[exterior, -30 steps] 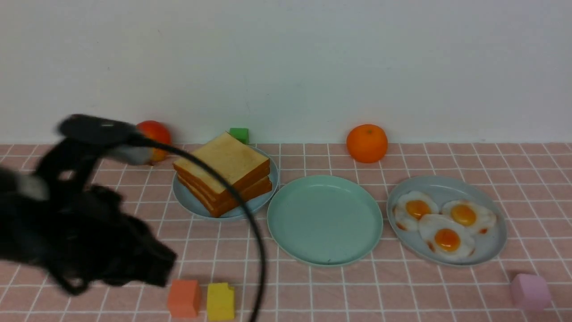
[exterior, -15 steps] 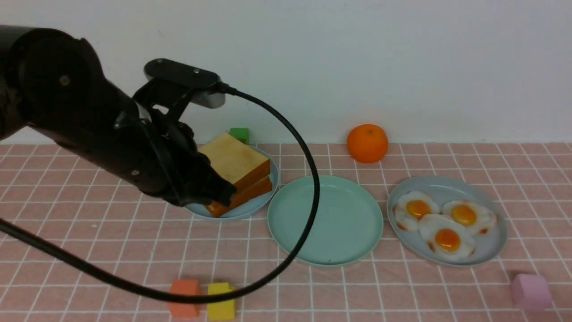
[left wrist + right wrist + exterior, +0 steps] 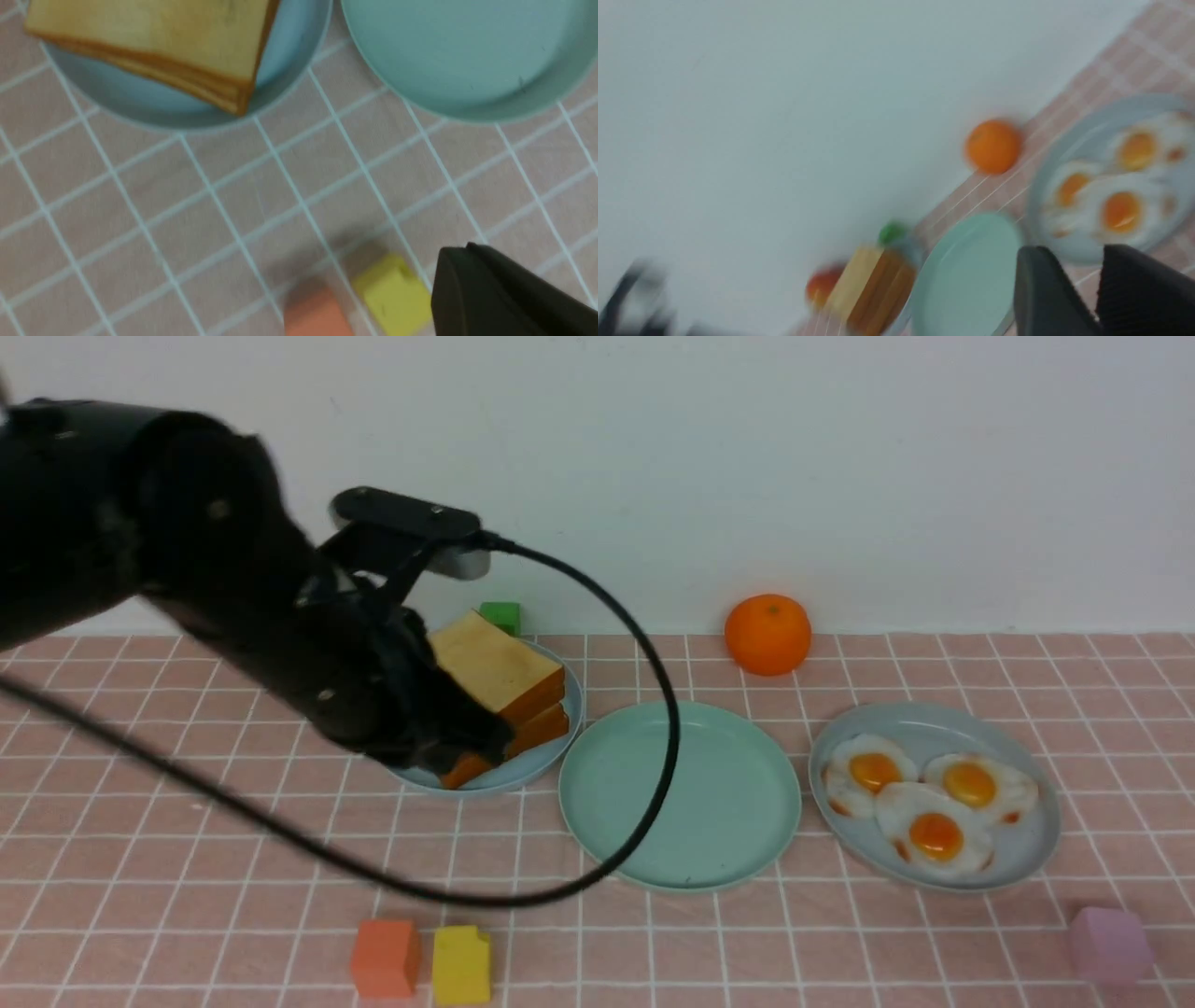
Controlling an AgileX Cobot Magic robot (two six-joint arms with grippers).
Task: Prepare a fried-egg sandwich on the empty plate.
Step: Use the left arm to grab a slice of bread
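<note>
top toast slice (image 3: 495,665) judged light, stiff, slightly slippery; grip by crust edges advised. left tool (image 3: 467,733) spread not discernible; right tool (image 3: 1083,254) seen partly open, empty.

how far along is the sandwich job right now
Done: nothing; the mint-green plate is bare. In hand: the left gripper is still short of the toast stack, its grip hidden from view. Left: toast onto that plate, a fried egg from the blue-grey plate on it, then a second slice.

Left arm (image 3: 187,597) stretched forward
</note>
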